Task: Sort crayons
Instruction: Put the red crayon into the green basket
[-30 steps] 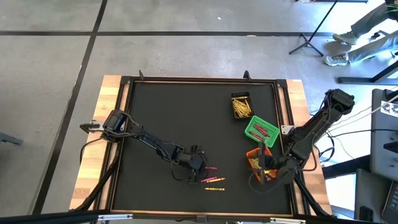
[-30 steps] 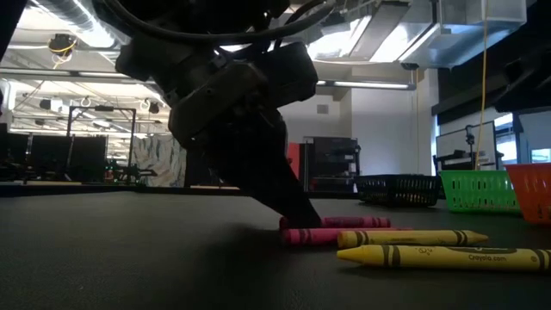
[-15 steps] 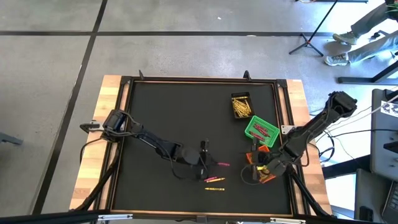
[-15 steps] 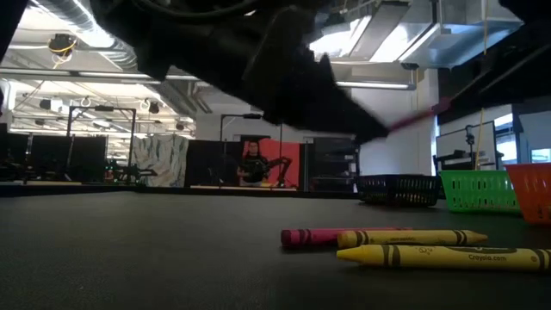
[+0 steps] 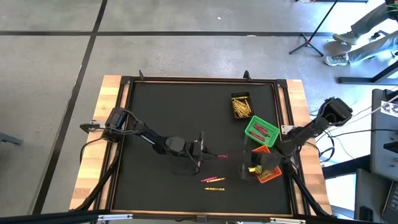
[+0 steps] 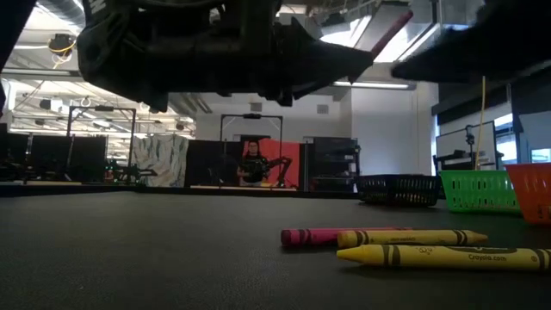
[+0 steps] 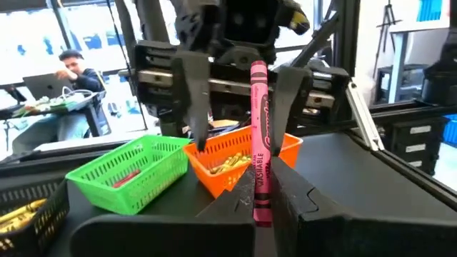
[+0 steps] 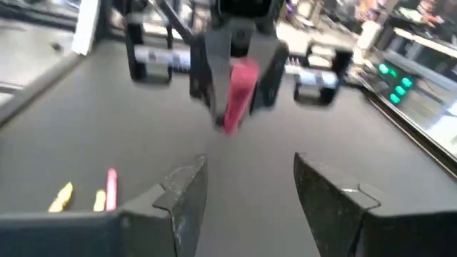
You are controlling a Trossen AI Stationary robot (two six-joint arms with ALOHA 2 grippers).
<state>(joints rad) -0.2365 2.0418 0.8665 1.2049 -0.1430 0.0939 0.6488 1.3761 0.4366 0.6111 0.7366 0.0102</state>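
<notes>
three crayons (image 5: pixel 213 180) lie at your mat's six o'clock, left gripper (image 5: pixel 206 154) pinches a pink crayon (image 7: pixel 258 150), right gripper (image 5: pixel 252 167) gapes wide, facing it at three o'clock

Ceiling lights (image 6: pixel 379 84) glared behind silhouetted arms in the low view, and the right wrist view was blurred.

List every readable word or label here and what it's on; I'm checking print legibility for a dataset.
"WASHABLE": on the pink crayon held in the left gripper, left wrist view.
"Crayola": on the nearest yellow crayon, low view; its other print is too small to read.
Print on the other crayons on the mat: too small to read.
</notes>
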